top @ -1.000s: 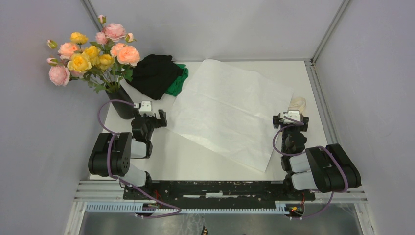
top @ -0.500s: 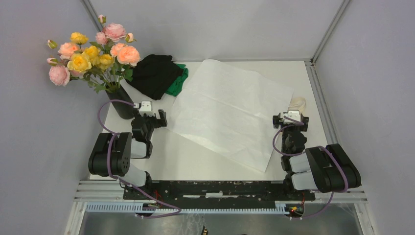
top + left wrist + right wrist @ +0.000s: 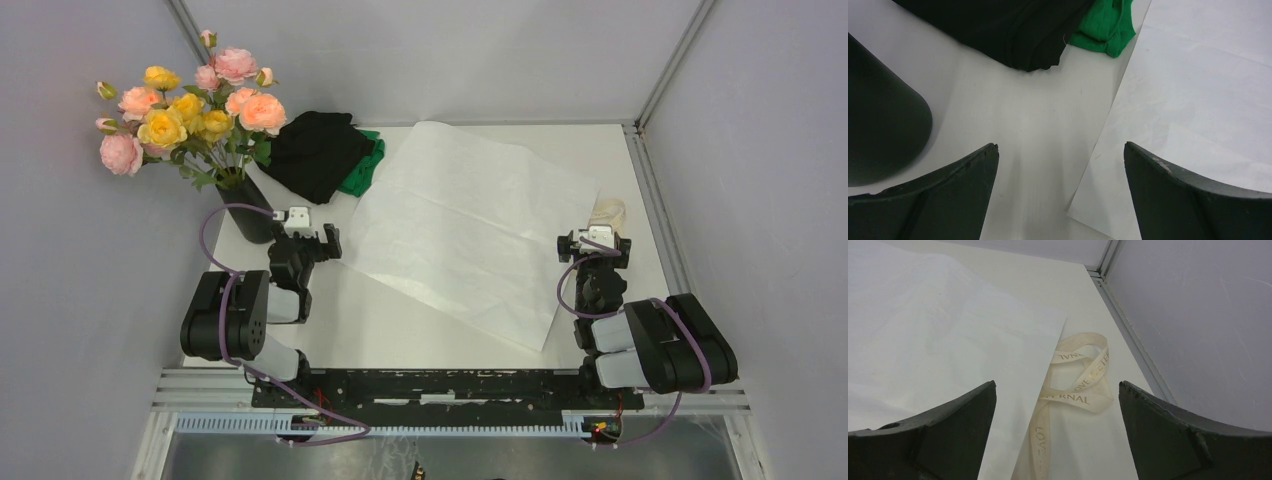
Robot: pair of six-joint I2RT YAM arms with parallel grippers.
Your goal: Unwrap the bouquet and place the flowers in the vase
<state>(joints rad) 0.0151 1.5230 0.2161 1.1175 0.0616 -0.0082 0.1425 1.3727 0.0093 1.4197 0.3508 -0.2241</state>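
ribbon (image 3: 1083,385): cream, gold print "ETERNAL" and "LOVE", just ahead of right gripper (image 3: 1057,390)
right gripper: jaws apart, empty
left gripper (image 3: 1060,147): jaws apart, empty; vase (image 3: 878,130) just left

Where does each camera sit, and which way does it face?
Top external: above and behind the arms, looking down on the table; both arms show, flowers in the vase far left.
Left wrist: on the left arm, facing forward-down at the cloth heap and paper sheet; the open left gripper frames it.
Right wrist: on the right arm, facing forward-down at the ribbon; the open right gripper frames it.
Shared: the paper sheet shows in all three.
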